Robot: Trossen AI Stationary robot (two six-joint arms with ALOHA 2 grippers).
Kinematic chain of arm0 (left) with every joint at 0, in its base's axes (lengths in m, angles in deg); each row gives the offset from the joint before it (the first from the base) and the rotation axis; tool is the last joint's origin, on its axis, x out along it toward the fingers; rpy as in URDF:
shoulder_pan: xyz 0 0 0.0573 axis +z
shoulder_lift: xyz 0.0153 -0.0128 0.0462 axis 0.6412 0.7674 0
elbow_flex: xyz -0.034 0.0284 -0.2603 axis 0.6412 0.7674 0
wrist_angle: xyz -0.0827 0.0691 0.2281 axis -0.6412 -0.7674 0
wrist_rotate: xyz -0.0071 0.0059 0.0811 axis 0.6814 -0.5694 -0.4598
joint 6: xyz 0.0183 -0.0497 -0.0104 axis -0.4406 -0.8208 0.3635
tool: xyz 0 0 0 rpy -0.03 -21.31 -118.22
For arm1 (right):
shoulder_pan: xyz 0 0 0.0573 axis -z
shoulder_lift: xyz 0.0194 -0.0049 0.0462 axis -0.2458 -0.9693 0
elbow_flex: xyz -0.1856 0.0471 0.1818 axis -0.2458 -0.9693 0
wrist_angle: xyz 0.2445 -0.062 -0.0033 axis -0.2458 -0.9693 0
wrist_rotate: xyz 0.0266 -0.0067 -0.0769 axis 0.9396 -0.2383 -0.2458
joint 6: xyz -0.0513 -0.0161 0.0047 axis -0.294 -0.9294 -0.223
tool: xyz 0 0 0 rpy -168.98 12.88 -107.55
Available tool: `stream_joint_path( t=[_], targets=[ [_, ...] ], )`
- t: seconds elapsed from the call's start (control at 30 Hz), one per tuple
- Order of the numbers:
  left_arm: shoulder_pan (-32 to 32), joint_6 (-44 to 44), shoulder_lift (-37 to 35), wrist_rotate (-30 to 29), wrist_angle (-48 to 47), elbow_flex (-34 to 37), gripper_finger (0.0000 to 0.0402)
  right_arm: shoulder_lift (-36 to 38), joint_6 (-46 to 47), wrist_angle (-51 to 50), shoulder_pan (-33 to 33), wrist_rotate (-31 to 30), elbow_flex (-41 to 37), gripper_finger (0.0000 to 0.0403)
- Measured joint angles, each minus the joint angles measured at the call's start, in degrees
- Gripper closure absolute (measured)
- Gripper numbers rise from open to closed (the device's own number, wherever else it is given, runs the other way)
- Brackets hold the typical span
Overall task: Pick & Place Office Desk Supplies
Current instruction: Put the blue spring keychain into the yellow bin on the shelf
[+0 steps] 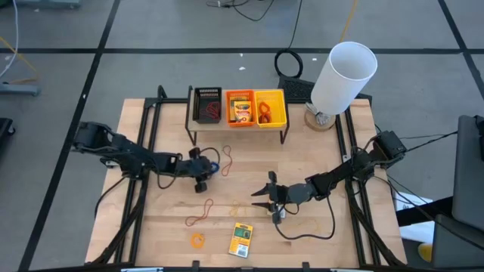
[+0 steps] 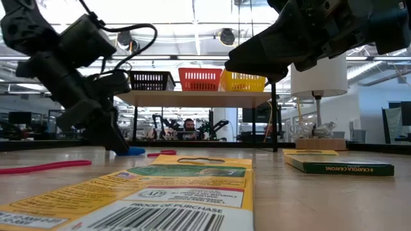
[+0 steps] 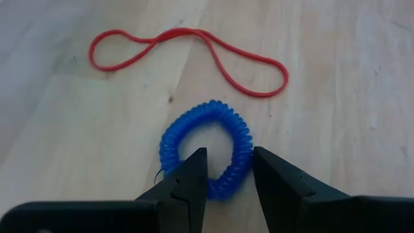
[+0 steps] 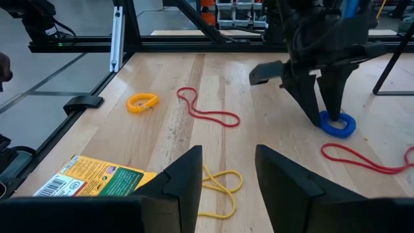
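A blue coiled ring (image 3: 207, 145) lies flat on the wooden table left of centre (image 1: 215, 168). My left gripper (image 3: 226, 169) points down at it, open. One fingertip (image 3: 196, 165) stands inside the loop and the other (image 3: 264, 165) outside, with the ring's near section between them. My right gripper (image 4: 226, 175) is open and empty above the table's middle (image 1: 266, 195). A yellow pack with a green label (image 1: 241, 240) lies flat near the front edge. A red band (image 3: 187, 58), a yellow band (image 4: 217, 184) and an orange band (image 1: 200, 215) lie flat nearby. My left gripper's fingers stand on either side of the blue ring's near section (image 3: 226, 184), coming from above. Whether they touch it I cannot tell. The ring lies flat on the table.
A raised shelf at the back holds a black bin (image 1: 206, 104), an orange bin (image 1: 240, 108) and a yellow bin (image 1: 270, 108). A big white cylinder (image 1: 344, 75) stands at the back right. A small orange ring (image 1: 197, 240) lies near the front edge. A second pack (image 2: 340, 165) shows in the low view.
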Motion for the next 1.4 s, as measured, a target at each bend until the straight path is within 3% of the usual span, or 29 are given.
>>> stream_joint_path(
  t=[0.4, 0.57, 1.0, 1.17, 1.4],
  targets=[
    [-0.1, 4.4, 1.9, 1.4, -5.2, -2.9, 0.0290, 0.0, 0.2, -0.6, 0.0, 0.0, 0.0, 0.0271],
    [-0.1, 3.3, 1.9, 1.5, -5.4, -2.9, 0.0377, 0.0, 0.2, -0.5, 0.0, 0.0, 0.0, 0.0271],
    [-1.7, 7.4, 1.7, 3.9, 12.6, -2.7, 0.0398, 0.0, 0.0, -0.5, 0.0, 0.0, 0.0, 0.0271],
    [-2.3, 7.8, 0.5, 9.8, 12.6, -6.9, 0.0399, 0.0, -4.0, 2.5, 0.8, 0.0, 0.0, 0.0271],
    [-5.6, 11.9, -1.6, 14.9, 10.5, -17.0, 0.0400, 0.0, -15.6, 14.4, 4.3, 0.0, 0.0, 0.0271]
  ],
)
